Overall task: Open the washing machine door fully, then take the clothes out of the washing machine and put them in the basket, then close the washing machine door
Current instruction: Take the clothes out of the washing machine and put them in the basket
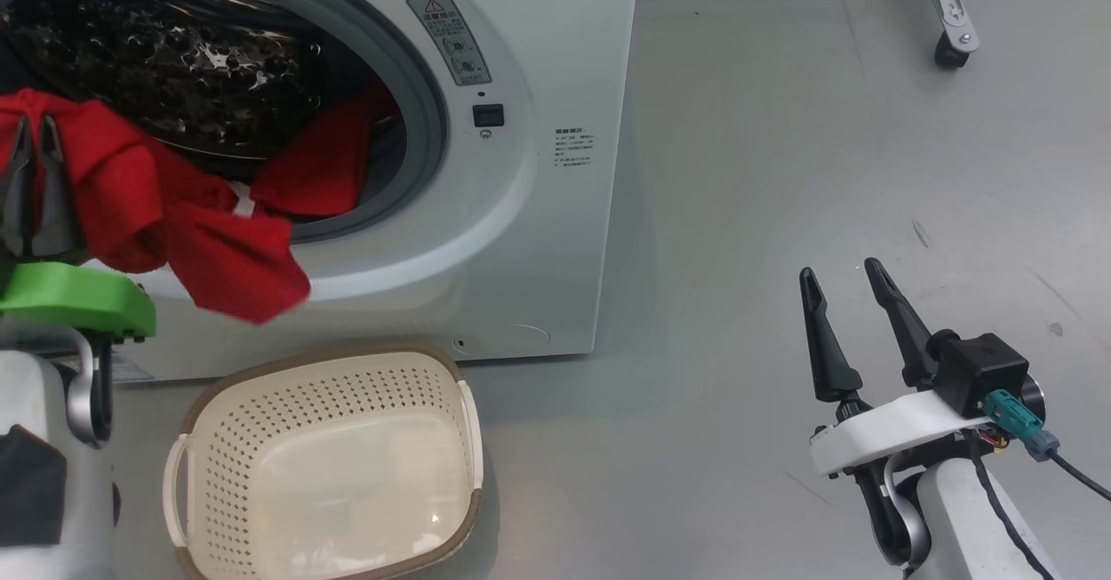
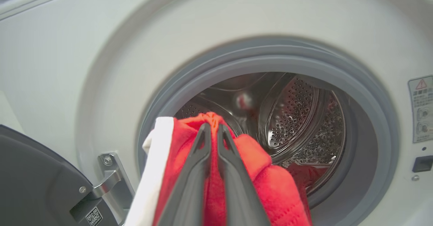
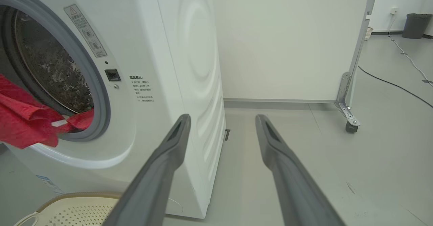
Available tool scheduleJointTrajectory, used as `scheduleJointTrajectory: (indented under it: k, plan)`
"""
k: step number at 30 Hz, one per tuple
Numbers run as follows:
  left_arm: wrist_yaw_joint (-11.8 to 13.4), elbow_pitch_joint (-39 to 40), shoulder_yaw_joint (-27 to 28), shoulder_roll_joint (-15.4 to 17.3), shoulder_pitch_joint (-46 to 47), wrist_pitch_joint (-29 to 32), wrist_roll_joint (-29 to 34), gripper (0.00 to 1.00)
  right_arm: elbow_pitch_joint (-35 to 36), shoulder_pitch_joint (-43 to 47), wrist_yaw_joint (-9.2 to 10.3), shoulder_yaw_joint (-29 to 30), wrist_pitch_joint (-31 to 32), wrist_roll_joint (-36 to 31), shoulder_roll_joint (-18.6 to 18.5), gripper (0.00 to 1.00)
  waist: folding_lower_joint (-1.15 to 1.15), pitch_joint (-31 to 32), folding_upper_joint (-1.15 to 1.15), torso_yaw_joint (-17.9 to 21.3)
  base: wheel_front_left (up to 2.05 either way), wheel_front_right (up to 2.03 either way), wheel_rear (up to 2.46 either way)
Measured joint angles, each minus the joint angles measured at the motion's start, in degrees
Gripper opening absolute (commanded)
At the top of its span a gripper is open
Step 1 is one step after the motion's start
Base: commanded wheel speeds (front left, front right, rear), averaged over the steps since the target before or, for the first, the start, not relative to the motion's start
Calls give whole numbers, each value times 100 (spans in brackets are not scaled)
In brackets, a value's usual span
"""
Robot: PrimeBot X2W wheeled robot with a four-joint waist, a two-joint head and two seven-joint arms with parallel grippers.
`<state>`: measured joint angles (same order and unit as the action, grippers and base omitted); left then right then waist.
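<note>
The red clothes (image 1: 130,189) are clamped between the left gripper (image 1: 36,128) fingers and trail from the washing machine (image 1: 538,215) drum mouth. The washing machine door (image 2: 33,178) stands open, left of those fingers. The cream perforated basket (image 1: 321,359) sits upright below them.

wheeled white partition (image 3: 287,40), dark bin (image 3: 415,24), floor cable (image 3: 389,83)

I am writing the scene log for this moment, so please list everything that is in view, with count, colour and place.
washing machine: one, white, ahead left
washing machine door: one, dark, open, beside its hinge
clothes: count unclear, red with white trim, hanging out of the drum mouth
basket: one, cream with brown rim, on the floor before the machine
panel on casters: one, white, behind the machine
bin: one, dark grey, far back
cable: one, black, on the floor
left gripper: dark, shut on the clothes
right gripper: dark, open, low right
</note>
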<state>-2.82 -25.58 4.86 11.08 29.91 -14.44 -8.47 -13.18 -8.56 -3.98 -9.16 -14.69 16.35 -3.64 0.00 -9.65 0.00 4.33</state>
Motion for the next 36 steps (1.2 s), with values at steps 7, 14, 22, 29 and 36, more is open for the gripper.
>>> scheduleJointTrajectory:
  k: [7, 14, 22, 29, 36]
  plan:
    - [-52, 446, -25, -141, -320, 0, 0, 0, 31, 10, -8, 0, 0, -32, 4, 100, 0, 32, 0, -29, 0, 0, 0]
    - [-59, 768, -29, -177, -600, 0, 9, 0, 47, 65, -47, -2, 0, -40, 7, 100, 0, 14, 0, -38, 0, 0, 0]
    - [-156, 750, -185, -245, -935, 0, 60, 0, 56, 79, -66, -51, 0, -94, 15, 100, 0, -61, 0, 5, 0, 0, 0]
    - [-210, 321, -398, -264, -1295, 46, 102, 0, 86, 78, -69, -64, 0, -94, 21, 100, 0, -235, 0, 116, 0, 0, 0]
    - [-253, -47, -531, -275, -1495, 274, 102, 0, 120, 51, -96, -93, 0, -94, 33, 100, 0, -398, 0, 246, 0, 0, 0]
